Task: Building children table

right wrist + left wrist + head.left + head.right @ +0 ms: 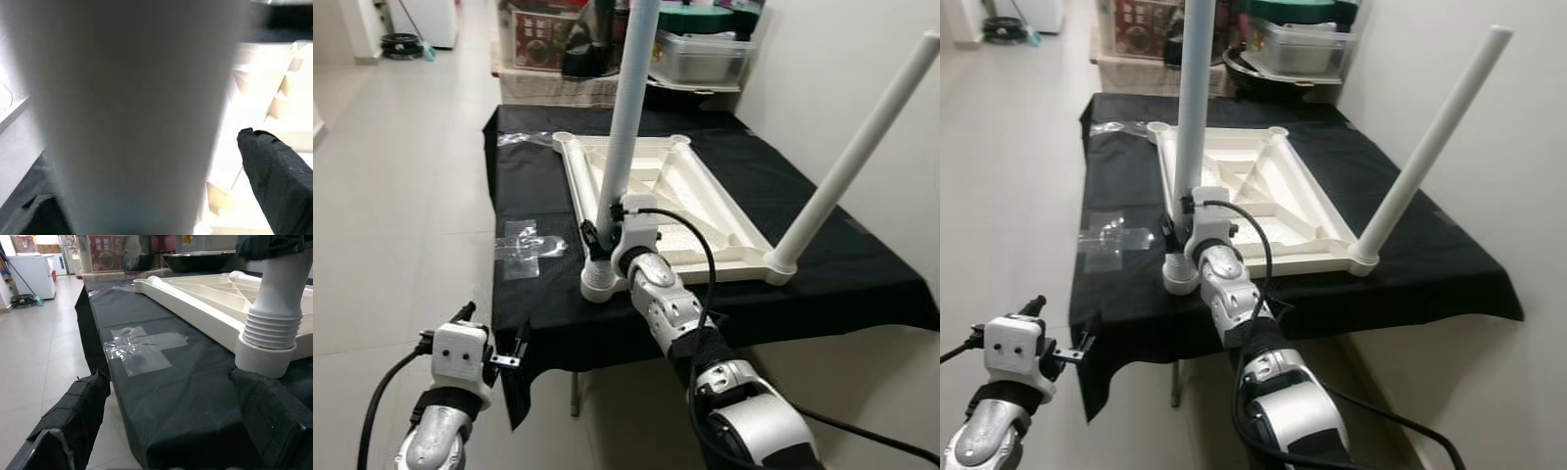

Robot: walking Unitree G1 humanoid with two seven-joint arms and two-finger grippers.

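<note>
The white table top point(656, 201) lies upside down on the black desk point(822, 264). The right pincer point(607, 230) is open around the near left leg point(631, 108) low down. The left pincer point(494, 338) waits wide open off the desk's edge.

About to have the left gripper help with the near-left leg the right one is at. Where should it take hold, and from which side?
Judging by its shape, grip the smooth round shaft of the near-left leg, above the right gripper, not the ribbed collar by the socket. Come in from the robot's left, over bare black cloth; the tabletop frame blocks the other side. The left gripper already hangs open there.
</note>
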